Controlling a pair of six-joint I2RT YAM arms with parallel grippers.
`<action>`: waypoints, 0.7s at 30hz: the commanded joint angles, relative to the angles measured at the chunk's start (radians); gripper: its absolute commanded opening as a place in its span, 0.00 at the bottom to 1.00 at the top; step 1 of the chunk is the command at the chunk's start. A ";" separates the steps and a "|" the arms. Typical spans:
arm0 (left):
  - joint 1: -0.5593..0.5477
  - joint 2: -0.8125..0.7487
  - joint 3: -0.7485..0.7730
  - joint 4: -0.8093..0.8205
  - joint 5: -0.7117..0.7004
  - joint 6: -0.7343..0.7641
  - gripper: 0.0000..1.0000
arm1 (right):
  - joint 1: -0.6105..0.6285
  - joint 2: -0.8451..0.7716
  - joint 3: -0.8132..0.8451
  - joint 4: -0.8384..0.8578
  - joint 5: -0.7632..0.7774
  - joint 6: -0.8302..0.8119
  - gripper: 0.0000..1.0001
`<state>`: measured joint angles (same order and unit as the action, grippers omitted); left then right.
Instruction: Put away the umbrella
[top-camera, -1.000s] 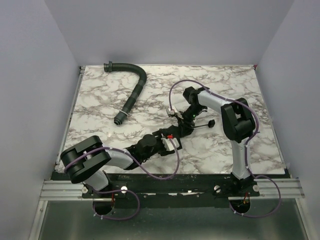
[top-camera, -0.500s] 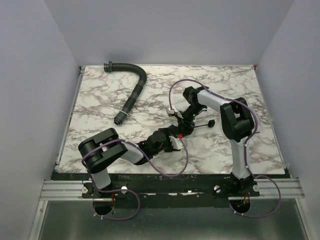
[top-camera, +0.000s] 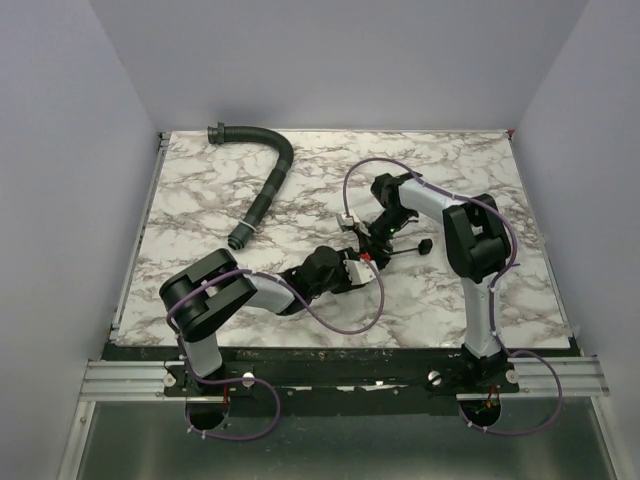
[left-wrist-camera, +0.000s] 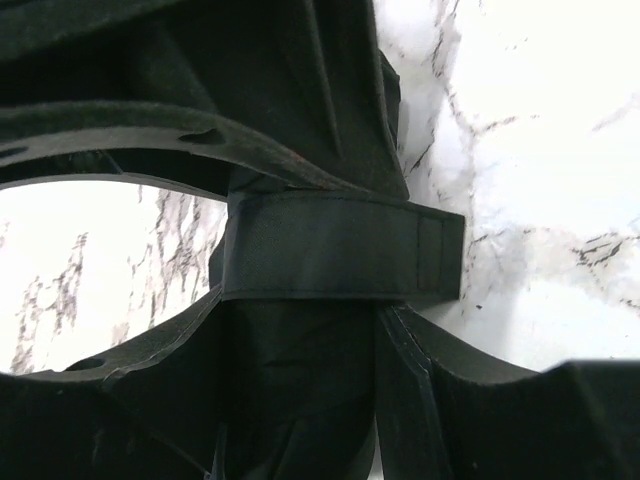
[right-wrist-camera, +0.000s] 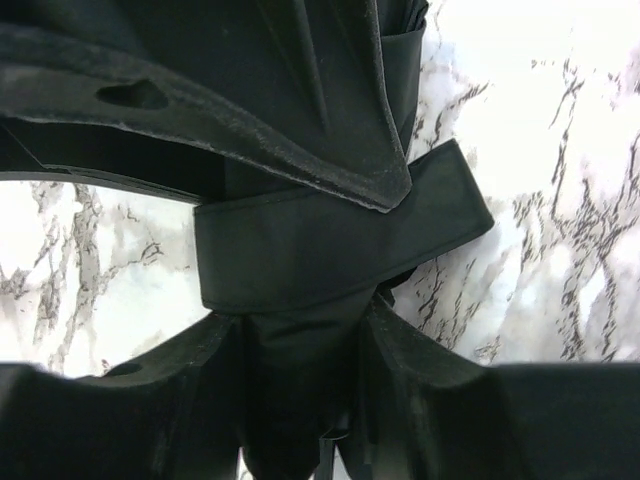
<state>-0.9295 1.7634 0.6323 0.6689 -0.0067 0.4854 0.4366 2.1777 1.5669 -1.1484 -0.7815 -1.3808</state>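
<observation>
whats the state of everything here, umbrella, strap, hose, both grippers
umbrella: canopy folded into a bundle, held by the left gripper
strap: wrapped round the bundle, tab end sticking out
handle: out on its thin shaft, nothing gripping it
hose: curved, lying far left, untouched
left gripper: shut on the umbrella at the strap
right gripper: opening around the umbrella at the strap

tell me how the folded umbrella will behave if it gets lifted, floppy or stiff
The umbrella is a soft fabric bundle, so it probably gives under a squeeze. Its strap looks wrapped shut, so the fabric likely won't spill open. The thin shaft and small handle stick out one end, so it may tilt that way if lifted off-centre.
</observation>
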 joint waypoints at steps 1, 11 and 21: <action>0.052 0.072 0.005 -0.260 0.173 -0.234 0.00 | -0.007 0.052 -0.120 -0.095 0.099 0.010 0.49; 0.137 0.180 0.036 -0.316 0.412 -0.469 0.00 | -0.059 -0.207 -0.218 0.174 0.009 -0.056 0.84; 0.236 0.267 0.061 -0.330 0.558 -0.599 0.00 | -0.060 -0.310 -0.440 0.384 0.145 -0.177 0.89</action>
<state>-0.7841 1.8961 0.7509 0.6910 0.5034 0.1261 0.3565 1.8992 1.2148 -0.8143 -0.7418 -1.3659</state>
